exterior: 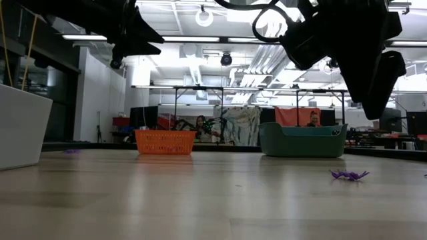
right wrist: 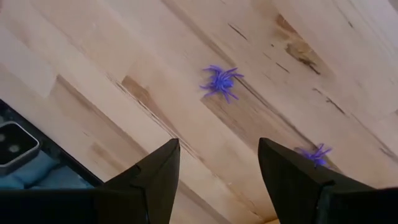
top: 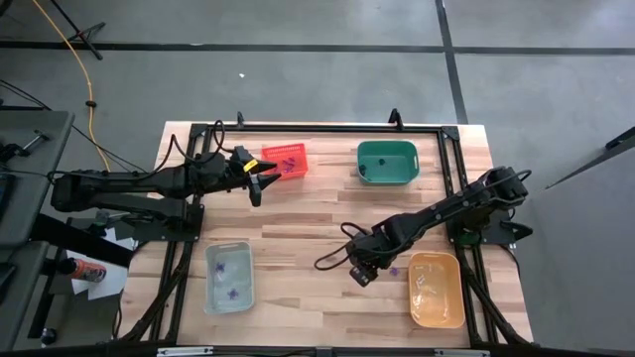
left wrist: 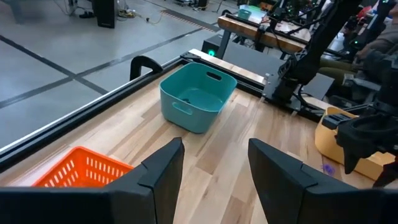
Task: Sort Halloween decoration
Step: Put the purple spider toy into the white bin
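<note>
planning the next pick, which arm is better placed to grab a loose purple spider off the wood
The right. Its gripper hangs with fingers open just above the wooden table, where a tiny purple plastic spider lies ahead of them. The left gripper, also open, is far off beside the red mesh basket.

The left arm reaches in from its side toward the far middle of the bench, nearly level, its wrist straight. The left end effector (top: pixel 258 184) hangs above the surface, fingers (left wrist: pixel 163 169) parted with an empty gap between them. The right arm stretches diagonally from its base toward the near middle, elbow bent. The right end effector (top: pixel 363 275) points steeply down, fingers (right wrist: pixel 158 171) spread wide, gripping nothing.
</note>
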### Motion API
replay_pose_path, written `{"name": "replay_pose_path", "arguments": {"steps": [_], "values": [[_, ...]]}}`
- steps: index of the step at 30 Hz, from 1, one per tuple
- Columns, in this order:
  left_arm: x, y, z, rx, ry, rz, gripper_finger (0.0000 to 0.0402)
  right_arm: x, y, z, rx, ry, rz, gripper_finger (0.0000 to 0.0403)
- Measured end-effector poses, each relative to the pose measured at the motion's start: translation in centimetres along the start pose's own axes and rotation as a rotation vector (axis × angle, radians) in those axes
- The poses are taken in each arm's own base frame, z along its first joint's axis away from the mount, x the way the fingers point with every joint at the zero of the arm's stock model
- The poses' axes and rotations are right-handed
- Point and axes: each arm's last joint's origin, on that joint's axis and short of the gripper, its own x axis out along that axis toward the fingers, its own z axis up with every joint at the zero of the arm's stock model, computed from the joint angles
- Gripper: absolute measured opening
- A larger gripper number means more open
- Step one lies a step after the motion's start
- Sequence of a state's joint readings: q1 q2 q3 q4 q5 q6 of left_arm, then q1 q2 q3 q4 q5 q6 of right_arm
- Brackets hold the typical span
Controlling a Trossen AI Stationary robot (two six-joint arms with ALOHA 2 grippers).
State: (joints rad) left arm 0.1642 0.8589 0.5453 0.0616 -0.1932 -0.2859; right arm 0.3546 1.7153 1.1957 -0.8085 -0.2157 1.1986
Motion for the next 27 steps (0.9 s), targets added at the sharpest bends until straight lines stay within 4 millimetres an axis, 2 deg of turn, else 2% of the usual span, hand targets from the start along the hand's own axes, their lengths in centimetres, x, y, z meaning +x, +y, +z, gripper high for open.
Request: {"name": "replay_pose_path", "arguments": {"steps": [9,16,27], "values": [[0.0,0.0,-0.1,-0.062,0.015,0.004,0.0172,0.2,0.0,-0.4,0.086,-0.045,-0.035,0.0213],[0.0,0.1,-0.4,-0.087,0.038,0.013,0.0172,2.1,-0.2,0.1,0.065,-0.04,-0.104,0.0213],[0.0,0.1,-0.4,-0.148,0.037,0.014,0.0172,4.6,-0.1,2.0,0.069,-0.022,-0.091,0.0213]]}}
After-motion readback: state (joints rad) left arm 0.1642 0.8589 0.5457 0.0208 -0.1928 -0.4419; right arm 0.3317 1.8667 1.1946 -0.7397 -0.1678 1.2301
